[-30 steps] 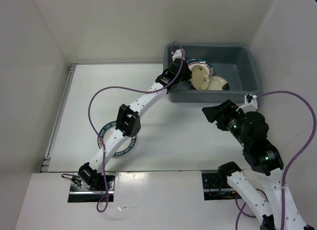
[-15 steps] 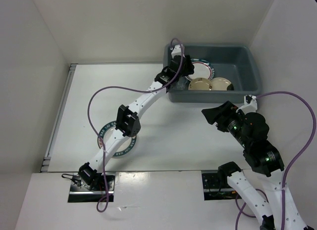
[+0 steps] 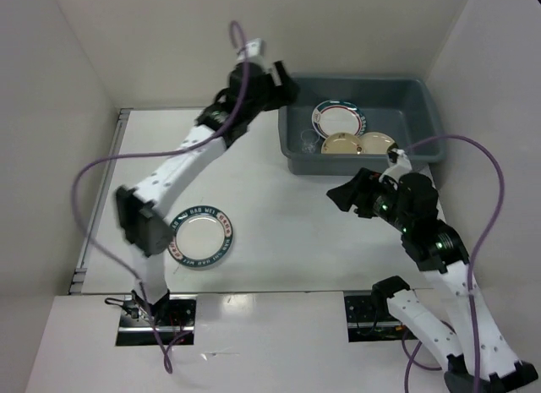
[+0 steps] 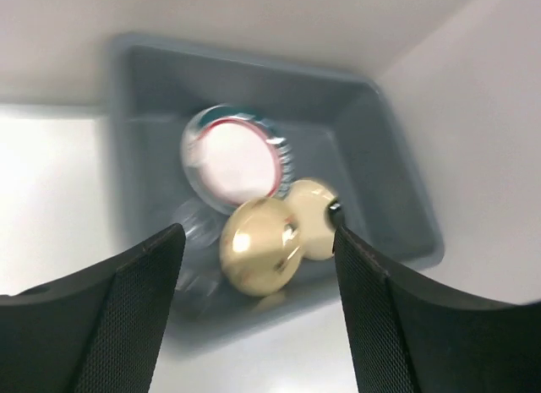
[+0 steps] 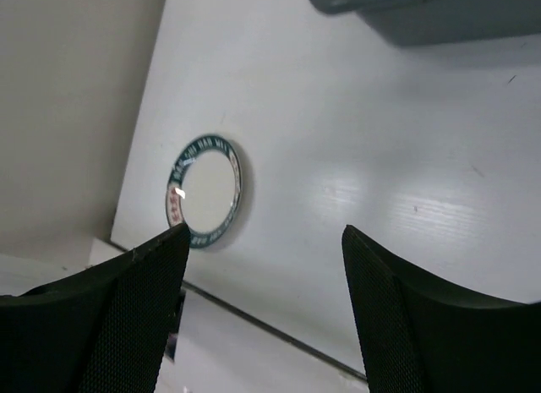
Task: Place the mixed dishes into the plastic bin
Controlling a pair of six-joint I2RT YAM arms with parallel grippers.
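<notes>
Bin [image 3: 420, 114]: far right of table [image 3: 279, 211]; holds lettered plate [image 3: 338, 119], beige plate [image 3: 341, 143], other beige plate [image 3: 377, 144] beside it, cup [image 3: 306, 142] at left wall
Second lettered plate [image 3: 200, 238]: flat on table, well apart from bin
Left gripper [image 3: 283, 86]: above bin's left end, jaws wide apart, empty
Right gripper [image 3: 338, 194]: over table near bin, jaws wide apart, empty

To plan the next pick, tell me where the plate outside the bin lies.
In the top view the plate lies flat on the table's near-left part, beside the left arm, well apart from the bin at far right.
</notes>
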